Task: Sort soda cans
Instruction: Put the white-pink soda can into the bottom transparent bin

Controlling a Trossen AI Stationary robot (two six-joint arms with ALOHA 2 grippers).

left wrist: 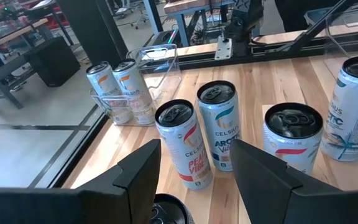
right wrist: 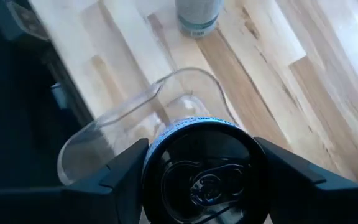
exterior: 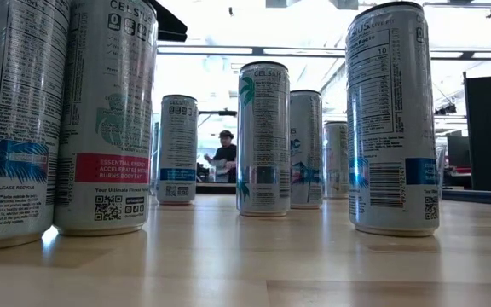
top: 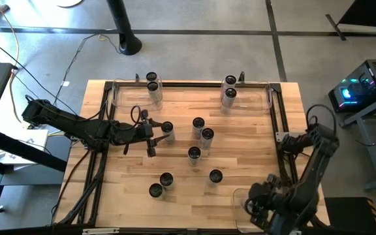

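Several soda cans (top: 198,124) stand upright on the wooden table, and two more stand in each far clear bin (top: 153,85) (top: 229,91). My left gripper (top: 153,134) is open and hovers by a can on the left side of the table. That can's dark top (left wrist: 166,213) shows low between the fingers, which stand apart from it. My right gripper (top: 261,207) is at the near right corner, shut on a soda can (right wrist: 204,177) above a clear bin (right wrist: 135,118). My right gripper pinches the soda can between its two fingers, one on each opposite side of the wall just below the rim (right wrist: 151,163). The fingers come from above, pointing steeply down. The can is upright, top up, over the clear bin; its bottom is hidden.
A dark frame runs round the tabletop (top: 276,130). The clear bin at the near right (top: 240,203) lies at the table's corner. One can (right wrist: 196,15) stands just beyond that bin. A person (exterior: 224,158) stands in the room far behind the table.
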